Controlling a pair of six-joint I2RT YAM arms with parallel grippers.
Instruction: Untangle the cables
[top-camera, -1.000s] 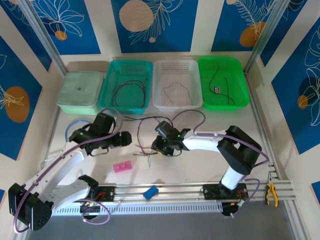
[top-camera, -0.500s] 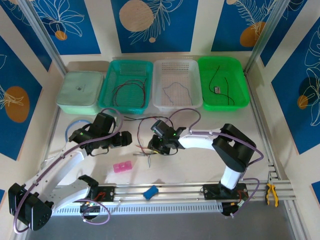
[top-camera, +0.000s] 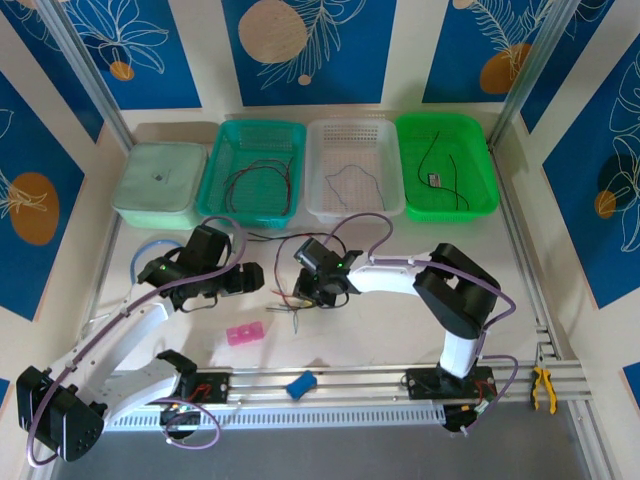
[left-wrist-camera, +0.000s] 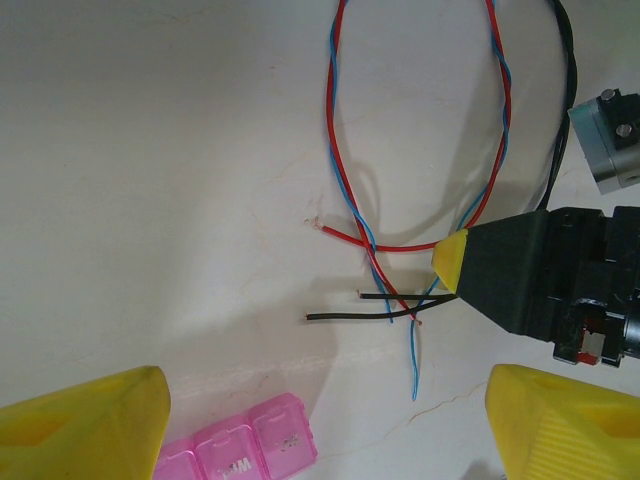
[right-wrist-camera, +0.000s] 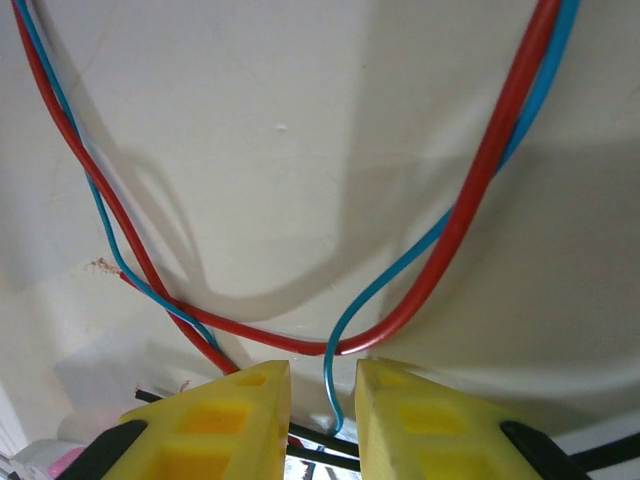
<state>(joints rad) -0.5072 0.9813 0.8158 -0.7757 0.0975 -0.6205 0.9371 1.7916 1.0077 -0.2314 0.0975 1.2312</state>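
Cables (left-wrist-camera: 385, 247) loop on table (left-wrist-camera: 150, 150), centre of top view. Right gripper (right-wrist-camera: 322, 385) sits at their crossing, fingers (right-wrist-camera: 215, 420) nearly together around the blue strand (right-wrist-camera: 335, 350) (pinch unclear), probably to pull it free. Left gripper (left-wrist-camera: 325, 400) hovers lower frame, spread wide, ready for another strand.

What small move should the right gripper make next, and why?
Probably close the right gripper fully: its jaws stand narrowly apart with the blue wire running between them, not yet pinched, just past where it crosses the red wire.
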